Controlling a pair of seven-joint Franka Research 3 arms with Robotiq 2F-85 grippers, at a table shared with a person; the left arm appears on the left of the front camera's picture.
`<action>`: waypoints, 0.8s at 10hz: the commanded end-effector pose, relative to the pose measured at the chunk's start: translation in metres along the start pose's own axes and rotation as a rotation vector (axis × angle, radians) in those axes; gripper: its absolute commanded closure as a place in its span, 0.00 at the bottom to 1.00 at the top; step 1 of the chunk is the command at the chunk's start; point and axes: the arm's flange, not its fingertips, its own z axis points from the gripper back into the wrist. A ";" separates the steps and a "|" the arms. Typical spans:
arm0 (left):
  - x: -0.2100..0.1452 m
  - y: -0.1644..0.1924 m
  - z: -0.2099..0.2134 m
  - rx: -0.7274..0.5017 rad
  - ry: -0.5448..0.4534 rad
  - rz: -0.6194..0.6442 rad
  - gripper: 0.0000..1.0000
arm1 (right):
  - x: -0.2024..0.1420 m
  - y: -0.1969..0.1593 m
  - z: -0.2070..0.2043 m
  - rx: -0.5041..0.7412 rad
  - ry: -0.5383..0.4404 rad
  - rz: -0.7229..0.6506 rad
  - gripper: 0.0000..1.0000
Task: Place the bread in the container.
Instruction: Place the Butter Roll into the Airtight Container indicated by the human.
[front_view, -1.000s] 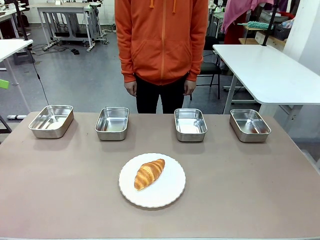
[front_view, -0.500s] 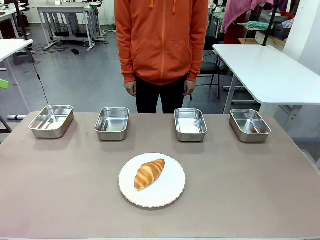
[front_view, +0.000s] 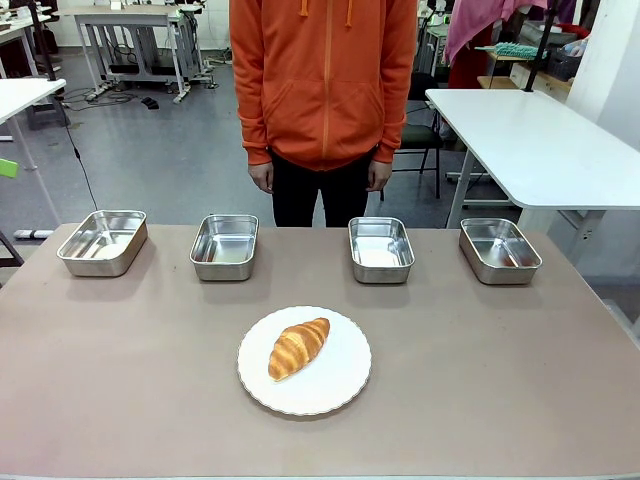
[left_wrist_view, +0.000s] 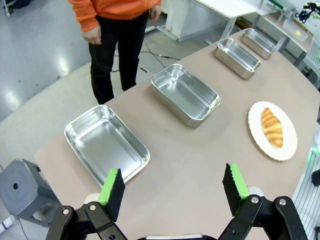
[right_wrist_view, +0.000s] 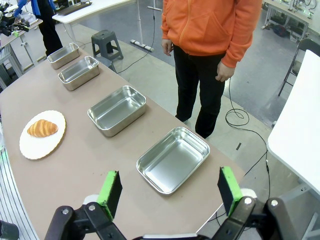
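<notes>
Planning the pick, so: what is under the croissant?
The croissant lies on a round white plate, which sits on the brown table. The patch of plate beneath it is covered, so it cannot be checked.

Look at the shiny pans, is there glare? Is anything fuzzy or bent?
Front view: sharp, evenly lit, pale glare inside the pans, soft shadows beside them. Left wrist view: the wide lens curves the table edge; bright glare spots on the floor. Right wrist view: same curving, croissant crisp.
</notes>
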 end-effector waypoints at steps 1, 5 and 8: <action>0.000 0.001 0.002 -0.002 -0.015 0.002 0.00 | 0.001 0.000 -0.001 0.002 -0.004 0.002 0.00; 0.000 0.001 0.002 -0.002 -0.015 0.002 0.00 | 0.001 0.000 -0.001 0.002 -0.004 0.002 0.00; 0.000 0.001 0.002 -0.002 -0.015 0.002 0.00 | 0.001 0.000 -0.001 0.002 -0.004 0.002 0.00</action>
